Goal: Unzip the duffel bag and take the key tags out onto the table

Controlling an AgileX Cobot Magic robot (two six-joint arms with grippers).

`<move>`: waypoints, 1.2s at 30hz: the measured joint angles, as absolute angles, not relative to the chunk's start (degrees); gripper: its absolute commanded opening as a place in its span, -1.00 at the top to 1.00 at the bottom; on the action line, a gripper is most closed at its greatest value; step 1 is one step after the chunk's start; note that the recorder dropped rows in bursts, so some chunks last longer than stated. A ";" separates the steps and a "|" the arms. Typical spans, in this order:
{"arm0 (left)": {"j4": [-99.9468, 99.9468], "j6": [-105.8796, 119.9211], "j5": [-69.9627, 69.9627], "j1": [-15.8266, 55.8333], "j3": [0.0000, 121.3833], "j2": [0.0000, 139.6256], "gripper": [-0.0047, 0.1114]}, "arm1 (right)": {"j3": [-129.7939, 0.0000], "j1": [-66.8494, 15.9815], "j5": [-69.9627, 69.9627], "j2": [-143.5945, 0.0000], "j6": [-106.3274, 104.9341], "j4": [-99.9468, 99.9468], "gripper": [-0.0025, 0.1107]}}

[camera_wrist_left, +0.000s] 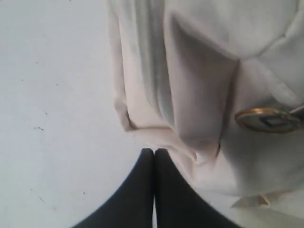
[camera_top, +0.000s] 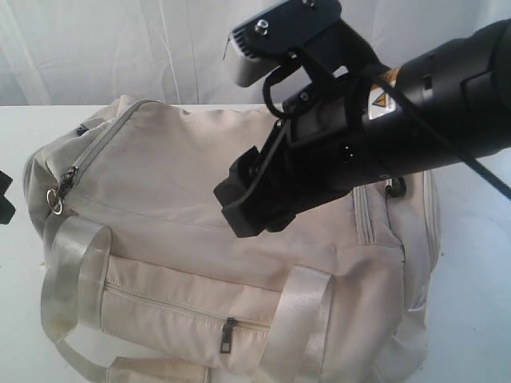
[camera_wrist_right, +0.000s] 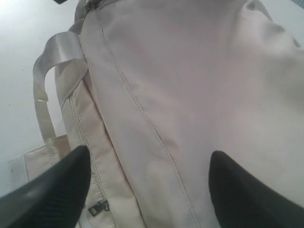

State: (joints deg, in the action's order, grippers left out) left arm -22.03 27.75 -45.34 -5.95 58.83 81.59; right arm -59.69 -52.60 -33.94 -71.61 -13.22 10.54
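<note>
Wide white surface, cream duffel bag lying across it, front pocket zipped, right pincer spread wide over the bag's top panel, left pincer clenched on nothing, tips just beside the bag's end, dark zip pull on the front pocket

The duffel bag is plain cream, with paler glossy webbing straps, grey zip tape, dark metal pulls and one brass-gold ring. The table is plain white. The left gripper and right gripper are black.
</note>
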 measured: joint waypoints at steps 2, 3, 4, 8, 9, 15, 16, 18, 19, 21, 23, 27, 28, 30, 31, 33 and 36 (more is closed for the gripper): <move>-23.53 29.46 -41.74 -6.66 58.11 81.59 0.92 | -59.69 -52.71 -33.94 -72.33 -13.22 10.54 -0.20; -24.14 30.01 -39.30 -6.83 56.96 81.59 0.92 | -59.69 -52.71 -33.94 -72.60 -13.22 10.54 -0.20; -24.61 30.75 -37.10 -7.08 55.78 81.84 0.90 | -59.69 -52.71 -33.94 -72.73 -13.22 10.54 -0.20; -29.04 34.31 -33.74 -7.20 52.51 83.80 0.73 | -59.69 -52.71 -34.07 -72.78 -13.22 10.54 -0.20; -30.84 35.97 -33.86 -7.20 52.38 84.22 0.73 | -59.78 -52.71 -34.21 -72.78 -13.22 10.54 -0.20; -47.74 52.06 -43.94 -12.54 52.50 85.37 0.81 | -59.78 -52.71 -37.48 -72.87 -13.22 10.54 -0.20; -49.61 54.06 -46.09 -13.43 52.50 86.23 0.82 | -59.78 -52.71 -38.12 -72.87 -13.22 10.54 -0.20; -51.71 56.61 -49.28 -13.98 52.50 88.43 0.82 | -59.78 -52.71 -39.24 -72.87 -13.22 10.54 -0.20; -52.26 57.17 -50.46 -13.98 52.50 89.58 0.82 | -59.78 -52.71 -39.35 -72.87 -13.22 10.54 -0.20; -53.02 58.44 -53.15 -13.62 52.50 91.49 0.82 | -59.78 -52.71 -39.35 -72.87 -13.22 10.54 -0.20; -53.59 59.93 -54.99 -12.90 52.25 92.27 0.82 | -59.78 -52.71 -39.46 -72.87 -13.44 10.54 -0.20; -52.76 59.56 -57.30 -12.41 52.98 91.72 0.84 | -59.78 -52.71 -40.09 -72.87 -13.80 10.54 -0.20; -51.04 58.23 -57.30 -12.41 53.45 90.84 0.86 | -59.78 -52.71 -40.67 -72.87 -14.06 10.54 -0.20; -47.03 54.18 -57.17 -12.54 54.86 87.81 0.92 | -59.78 -52.71 -42.22 -72.87 -14.44 10.04 -0.20; -45.55 52.77 -57.17 -12.54 55.42 86.14 0.92 | -59.78 -52.71 -43.09 -72.87 -14.57 9.58 -0.20; -43.58 50.61 -57.17 -12.54 56.35 81.45 0.92 | -59.78 -52.71 -44.09 -72.87 -14.57 8.43 -0.20; -43.13 49.92 -57.69 -12.11 56.63 75.09 0.92 | -59.78 -52.71 -44.38 -72.87 -14.57 7.66 -0.20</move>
